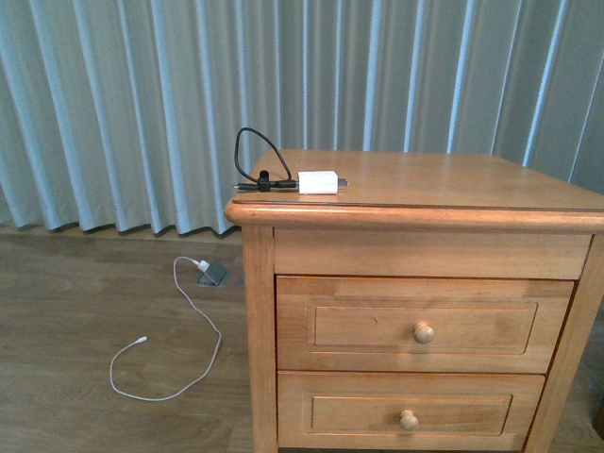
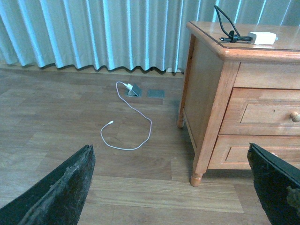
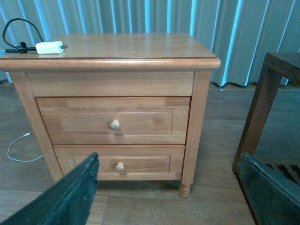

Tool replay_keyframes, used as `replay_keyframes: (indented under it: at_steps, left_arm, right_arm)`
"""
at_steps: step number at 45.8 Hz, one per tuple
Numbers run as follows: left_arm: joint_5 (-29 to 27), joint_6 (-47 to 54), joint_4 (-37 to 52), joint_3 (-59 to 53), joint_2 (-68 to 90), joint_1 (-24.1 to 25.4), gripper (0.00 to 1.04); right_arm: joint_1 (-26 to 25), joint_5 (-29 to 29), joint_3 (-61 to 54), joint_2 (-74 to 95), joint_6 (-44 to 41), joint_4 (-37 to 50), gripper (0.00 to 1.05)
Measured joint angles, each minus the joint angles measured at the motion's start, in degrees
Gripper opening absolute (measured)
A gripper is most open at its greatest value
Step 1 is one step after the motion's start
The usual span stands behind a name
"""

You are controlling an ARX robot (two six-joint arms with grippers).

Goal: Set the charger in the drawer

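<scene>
the charger (image 1: 318, 181) lies on top of the nightstand (image 1: 453, 184), close to the front edge at its left corner. the white plug block sits flat on the wood, and its thin black cable (image 1: 262, 182) is bundled just beside it with one loop arching up. the drawer (image 1: 359, 326), the upper and taller of the two, is fully shut, with a round pale knob (image 1: 424, 332) in the middle of its recessed panel. the lower drawer (image 1: 359, 413) beneath it is shut as well. neither arm shows in the front view. in the left wrist view the left gripper (image 2: 169, 150) has its two dark fingers (image 2: 65, 192) spread wide with nothing between them, over the wooden floor (image 2: 47, 108) off the nightstand's left side and well apart from the charger. in the right wrist view the right gripper (image 3: 168, 159) is also spread wide and holds nothing, facing the drawer fronts. a long white cable (image 1: 218, 342) curls on the floor left of the nightstand, running from a small grey floor socket (image 1: 213, 274) near the pale pleated curtain (image 1: 113, 104). a dark wooden piece of furniture (image 3: 262, 98) stands to the right of the nightstand
</scene>
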Motion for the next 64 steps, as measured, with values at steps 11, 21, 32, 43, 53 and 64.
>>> replay_keyframes:
  at_steps: [11,21,32,43,53,64]
  left_arm:
    - [0.0,0.0,0.0,0.0,0.0,0.0,0.99]
    - [0.0,0.0,0.0,0.0,0.0,0.0,0.99]
    - [0.0,0.0,0.0,0.0,0.0,0.0,0.99]
    - [0.0,0.0,0.0,0.0,0.0,0.0,0.99]
    - [0.0,0.0,0.0,0.0,0.0,0.0,0.99]
    - [0.0,0.0,0.0,0.0,0.0,0.0,0.99]
  right_arm:
    - [0.0,0.0,0.0,0.0,0.0,0.0,0.96]
    - [-2.6,-11.2,1.5,5.0,-4.1,-1.2,0.96]
    - [4.2,-12.0,10.2,41.3,-8.9,23.6,0.96]
    - [13.8,-3.3,24.3,77.7,-11.6,42.6,0.96]
    - [17.0,2.6,40.8,103.5,-10.4,47.8,0.96]
    - [16.8,10.8,56.1,124.9,-9.4,51.3,0.96]
